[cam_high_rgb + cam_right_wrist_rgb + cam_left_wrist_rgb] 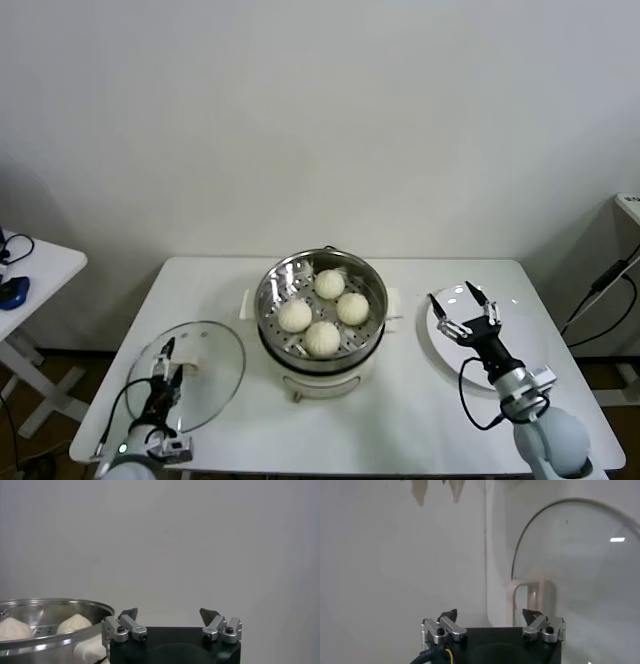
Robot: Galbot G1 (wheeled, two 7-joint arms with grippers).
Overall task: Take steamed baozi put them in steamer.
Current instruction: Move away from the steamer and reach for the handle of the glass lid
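- We find all four small, round, cream-white dough buns point(322, 312) seated on the perforated tray inside the round, shiny stainless-steel steamer point(276, 277), which stands mid-worktop on its white base; loading looks complete to us.
- The buns sit apart from one another on the tray, likely so steam can pass between them.
- The flat white plate point(520, 345), to the right of the steamer, carries no bun; we judge it was the source dish.
- The right pincer point(463, 312) hovers over the plate's left part, jaws spread wide, gripping nothing.
- The round glass lid point(215, 362) lies flat on the white worktop point(400, 420) left of the steamer, kept off so the pot stays open for loading.
- The left pincer point(167, 362) rests low over the lid near its middle, jaws likewise wide apart and empty; in its wrist view the lid's pale handle point(527, 587) lies just ahead.
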